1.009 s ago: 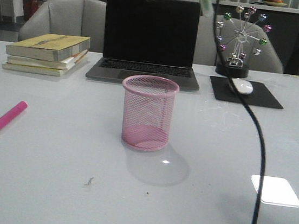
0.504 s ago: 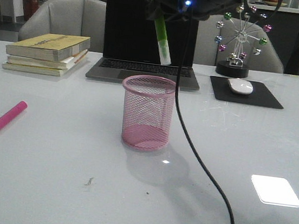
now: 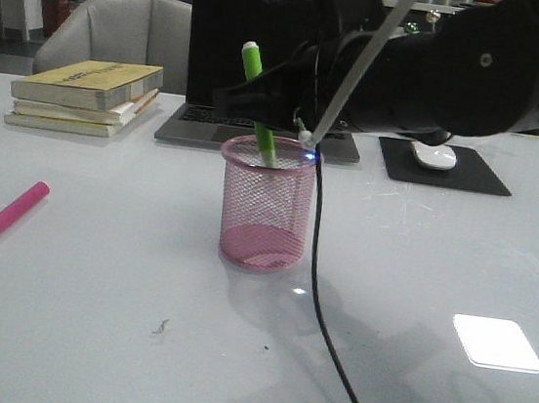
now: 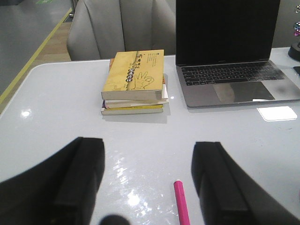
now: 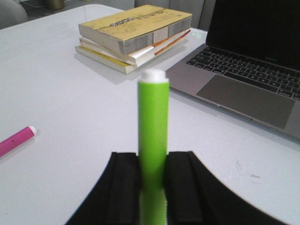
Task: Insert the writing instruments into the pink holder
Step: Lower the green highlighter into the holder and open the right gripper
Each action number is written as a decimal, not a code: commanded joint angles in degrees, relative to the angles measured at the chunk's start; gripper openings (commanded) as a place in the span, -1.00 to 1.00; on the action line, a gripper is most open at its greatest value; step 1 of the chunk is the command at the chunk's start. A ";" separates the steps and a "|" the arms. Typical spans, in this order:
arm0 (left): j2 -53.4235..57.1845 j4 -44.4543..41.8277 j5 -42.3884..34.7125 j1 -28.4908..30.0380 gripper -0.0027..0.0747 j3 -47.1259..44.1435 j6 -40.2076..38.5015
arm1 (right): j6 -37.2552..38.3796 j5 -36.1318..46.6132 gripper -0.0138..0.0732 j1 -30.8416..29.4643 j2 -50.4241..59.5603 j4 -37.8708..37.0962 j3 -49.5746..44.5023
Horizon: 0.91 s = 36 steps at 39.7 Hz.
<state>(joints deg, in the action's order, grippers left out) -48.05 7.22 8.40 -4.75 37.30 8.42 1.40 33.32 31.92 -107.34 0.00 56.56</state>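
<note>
Green highlighter [image 3: 258, 107] clamped in right pincer [image 5: 153, 187], tip inside pink holder [image 3: 266, 204], laptop [image 3: 266, 68] behind, left pincer [image 4: 147, 180] open, empty.

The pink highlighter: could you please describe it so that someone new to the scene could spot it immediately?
Start at the pink mesh holder in front of the laptop, then look to the table's left edge, nearer than the stack of books. The pink highlighter lies flat and alone there, unlike the green highlighter, which the right gripper holds upright in the holder.
</note>
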 commanded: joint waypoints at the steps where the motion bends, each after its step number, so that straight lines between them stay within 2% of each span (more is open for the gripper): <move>1: 0.30 0.08 -4.45 0.12 0.25 2.25 -0.14 | -0.42 6.32 -0.53 0.03 2.92 -0.97 1.43; 6: 0.30 0.08 -4.45 0.12 0.25 2.25 -0.14 | -0.42 5.76 -0.44 0.03 2.92 -0.97 1.43; 13: 0.30 0.08 -4.45 0.12 0.25 2.25 -0.14 | -0.42 4.67 0.06 0.03 2.92 -0.97 1.43; 15: 0.30 0.08 -4.45 0.12 0.25 2.25 -0.14 | -0.42 4.67 0.14 0.03 3.03 -0.97 1.43; 21: 0.30 0.08 -4.45 0.12 0.25 2.25 -0.14 | -0.42 2.67 0.15 0.03 5.05 -0.91 1.43; 25: 0.30 0.08 -4.45 0.12 0.25 2.25 -0.14 | -0.54 -2.83 0.15 -0.22 8.78 -0.91 1.43; 36: 0.30 0.08 -4.45 0.12 0.25 2.25 -0.14 | -0.58 -28.88 0.15 -3.89 23.02 -1.93 1.39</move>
<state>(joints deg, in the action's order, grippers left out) -48.05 7.22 8.40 -4.75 37.30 8.42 1.28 7.48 29.05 -91.11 -0.66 56.56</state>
